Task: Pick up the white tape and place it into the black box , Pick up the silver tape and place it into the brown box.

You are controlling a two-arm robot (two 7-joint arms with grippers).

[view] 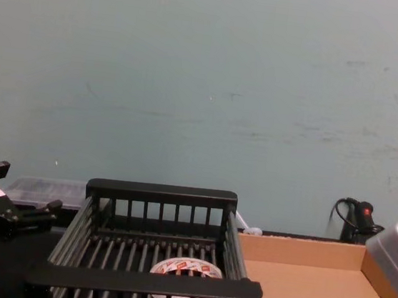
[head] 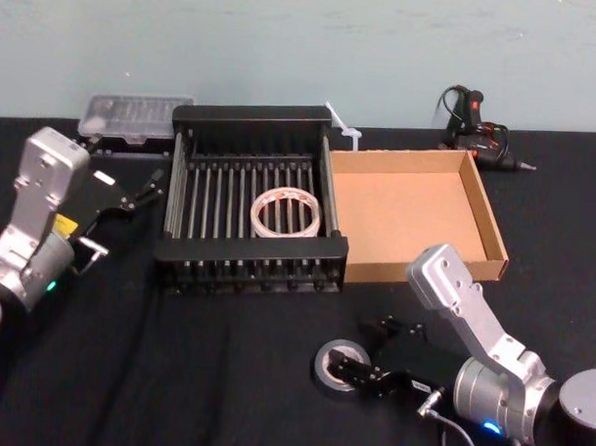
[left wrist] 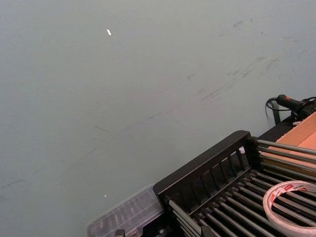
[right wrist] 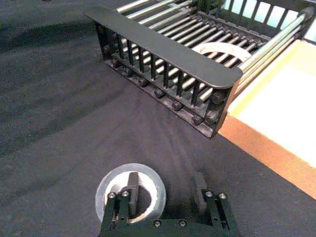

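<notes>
White tape [head: 287, 213] is lying flat in the black box [head: 250, 253]. The right gripper [right wrist: 165, 190] is spread wide, one finger down in the silver tape's [right wrist: 130, 190] core on the table, brown box [head: 408, 209] nearby. The left gripper [head: 122, 201] hangs open beside the crate, in front of a clear plastic case [head: 135, 116].

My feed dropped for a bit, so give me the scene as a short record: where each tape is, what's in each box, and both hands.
white tape: flat on the bars inside the black box
silver tape: on the table in front of the black box
brown box: nothing in it, right of the black box
right hand: open, one finger in the silver tape's hole, the other outside it
left hand: open, off the table, left of the black box, holding nothing
</notes>
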